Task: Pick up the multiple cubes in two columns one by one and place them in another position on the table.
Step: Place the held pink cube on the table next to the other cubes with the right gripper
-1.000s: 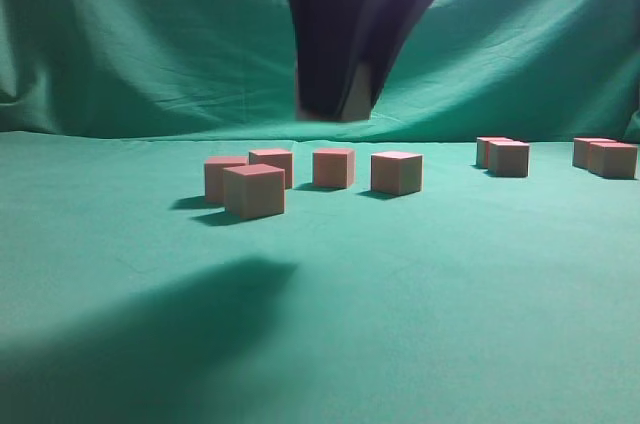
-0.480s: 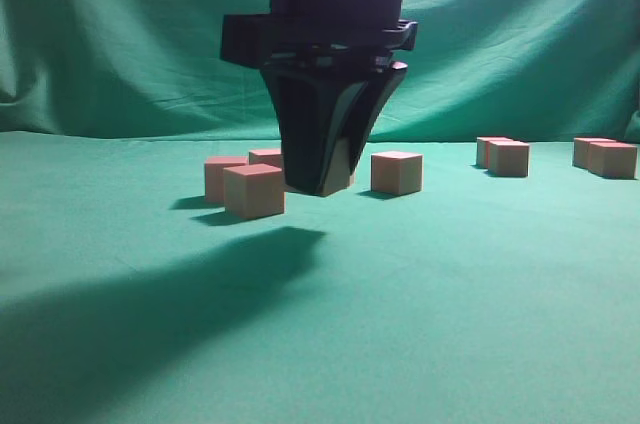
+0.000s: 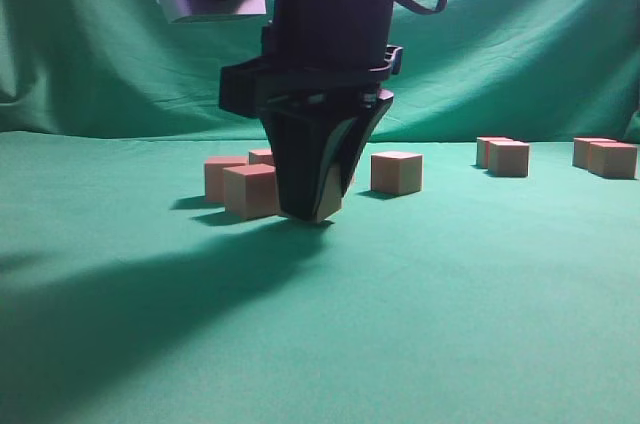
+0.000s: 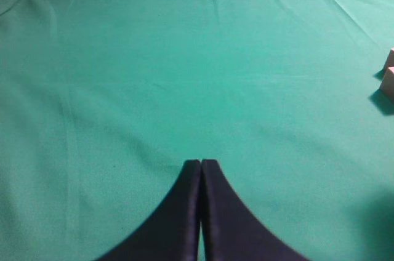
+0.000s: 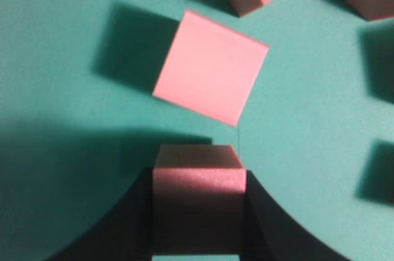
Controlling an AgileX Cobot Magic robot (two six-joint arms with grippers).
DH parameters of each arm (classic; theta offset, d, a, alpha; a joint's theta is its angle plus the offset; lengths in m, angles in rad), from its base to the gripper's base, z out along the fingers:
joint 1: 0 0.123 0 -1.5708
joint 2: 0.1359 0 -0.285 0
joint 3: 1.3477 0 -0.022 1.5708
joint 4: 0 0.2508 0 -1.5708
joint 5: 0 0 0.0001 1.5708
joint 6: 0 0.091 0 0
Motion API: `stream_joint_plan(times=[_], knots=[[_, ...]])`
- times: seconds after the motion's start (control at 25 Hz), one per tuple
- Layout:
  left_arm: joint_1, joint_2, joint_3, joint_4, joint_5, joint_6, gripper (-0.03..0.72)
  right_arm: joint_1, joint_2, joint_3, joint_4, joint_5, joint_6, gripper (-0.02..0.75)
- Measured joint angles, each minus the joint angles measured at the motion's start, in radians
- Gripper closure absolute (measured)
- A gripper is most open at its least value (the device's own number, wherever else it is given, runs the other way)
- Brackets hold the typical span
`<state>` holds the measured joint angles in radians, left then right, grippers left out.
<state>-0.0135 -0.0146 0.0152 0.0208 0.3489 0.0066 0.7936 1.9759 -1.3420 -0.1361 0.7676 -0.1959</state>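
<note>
Lowering only slightly over the last second, my right gripper (image 3: 312, 212) has its held cube (image 5: 198, 198), clamped between the jaws, almost touching the table (image 3: 480, 284) beside the placed group. Release looks next; my left gripper (image 4: 201, 164) idles, jaws together.

i've brought the right gripper (image 3: 318, 212) down from above the row to just over the table (image 3: 480, 294). the cube (image 5: 198, 202) it clamps now sits in front of the others, hiding two of them.
</note>
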Motion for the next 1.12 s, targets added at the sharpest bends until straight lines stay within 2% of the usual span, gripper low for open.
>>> stream_joint_plan(times=[1.12], knots=[[0.0, 0.0, 0.0, 0.0, 0.0, 0.0, 0.688, 0.0, 0.018, 0.0, -0.044, -0.037, -0.002, 0.48]])
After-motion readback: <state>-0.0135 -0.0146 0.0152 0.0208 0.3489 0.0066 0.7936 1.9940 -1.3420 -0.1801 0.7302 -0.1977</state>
